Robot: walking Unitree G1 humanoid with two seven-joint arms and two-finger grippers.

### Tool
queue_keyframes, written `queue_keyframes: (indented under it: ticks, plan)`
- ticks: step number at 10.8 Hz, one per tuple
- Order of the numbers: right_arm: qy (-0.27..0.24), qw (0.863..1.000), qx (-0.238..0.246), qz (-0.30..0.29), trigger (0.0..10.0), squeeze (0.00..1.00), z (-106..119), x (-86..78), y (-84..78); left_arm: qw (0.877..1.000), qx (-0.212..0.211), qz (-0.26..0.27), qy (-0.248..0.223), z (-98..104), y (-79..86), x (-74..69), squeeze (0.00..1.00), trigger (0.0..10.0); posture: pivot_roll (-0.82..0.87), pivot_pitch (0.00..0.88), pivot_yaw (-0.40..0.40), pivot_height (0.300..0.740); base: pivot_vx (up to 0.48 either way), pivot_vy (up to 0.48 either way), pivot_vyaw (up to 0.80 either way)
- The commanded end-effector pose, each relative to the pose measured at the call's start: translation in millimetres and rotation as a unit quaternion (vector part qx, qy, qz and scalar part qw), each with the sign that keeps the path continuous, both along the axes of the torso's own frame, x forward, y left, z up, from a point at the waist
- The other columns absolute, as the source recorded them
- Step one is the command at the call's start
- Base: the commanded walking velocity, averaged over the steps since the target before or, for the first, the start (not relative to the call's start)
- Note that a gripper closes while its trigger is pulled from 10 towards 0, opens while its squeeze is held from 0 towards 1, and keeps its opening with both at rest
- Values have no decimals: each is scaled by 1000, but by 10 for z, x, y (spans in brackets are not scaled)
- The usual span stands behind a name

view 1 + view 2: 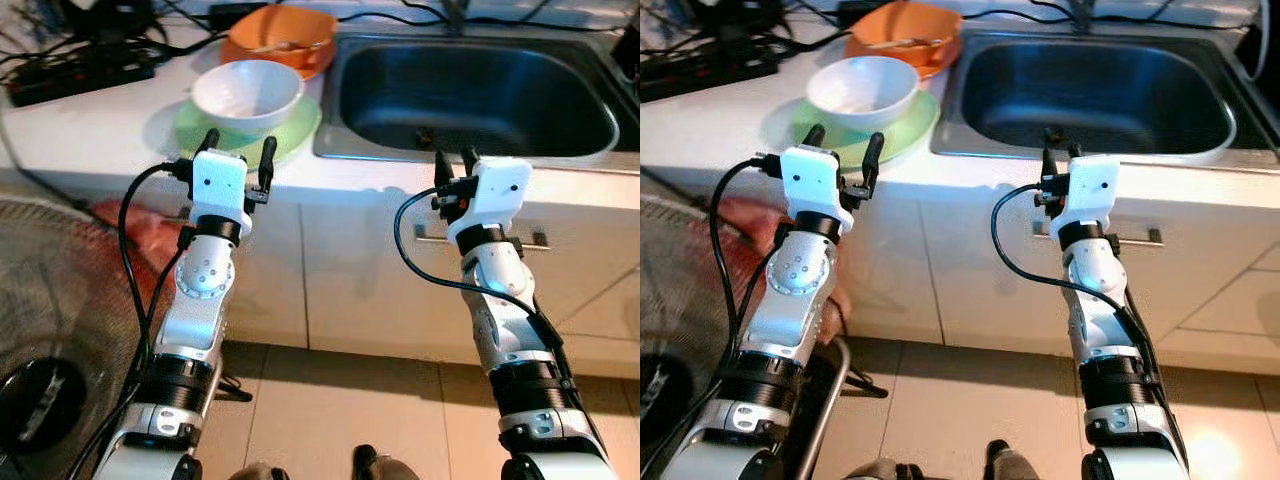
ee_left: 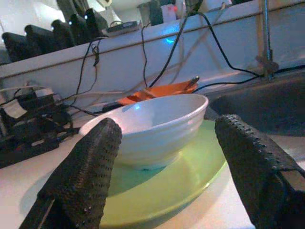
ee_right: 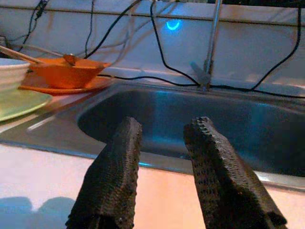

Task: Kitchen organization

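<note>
Item: my left gripper (image 1: 237, 152), fingers spread wide, empty, at the counter's front edge, just short of the green plate (image 1: 296, 135).

Item: my right gripper (image 1: 453, 161), fingers set narrow with a gap between, empty, at the counter edge before the sink (image 1: 475, 95).

Item: white bowl (image 1: 247, 93), upright, resting on the green plate, left of the sink.

Item: orange bowl (image 1: 283, 40) on an orange plate, behind the white bowl, utensil lying in it.

Item: sink basin, apparently bare.

Status, by my reckoning: nothing gripped, dishes not yet moved from the counter; organizing barely begun. Remaining: grasp the white bowl first, then plate and orange set.
</note>
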State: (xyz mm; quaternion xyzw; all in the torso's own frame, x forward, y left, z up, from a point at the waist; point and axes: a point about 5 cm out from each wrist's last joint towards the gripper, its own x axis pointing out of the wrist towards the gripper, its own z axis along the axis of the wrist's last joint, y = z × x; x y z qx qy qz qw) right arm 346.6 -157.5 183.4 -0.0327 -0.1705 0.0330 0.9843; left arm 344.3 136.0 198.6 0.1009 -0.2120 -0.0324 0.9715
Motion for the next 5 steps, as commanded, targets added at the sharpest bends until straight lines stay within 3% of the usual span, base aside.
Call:
queue_keyframes:
  ticks: [1, 3, 5]
  plan:
    - [-10, 1000, 2, 1, 10000, 0, 46, 9, 14, 1000, 9, -2, -12, 69, 0, 1, 0, 10000, -1, 112, 44, 740, 379, 0, 0]
    - [-10, 1000, 9, 3, 10000, 0, 46, 9, 24, 1000, 10, -3, -13, 69, 2, -1, 0, 10000, 1, 106, 45, 740, 377, 0, 0]
    - [-13, 1000, 12, 7, 10000, 0, 57, 8, 39, 1000, 9, -5, -13, 68, -8, -6, 0, 10000, 2, 104, 45, 740, 381, 0, -800]
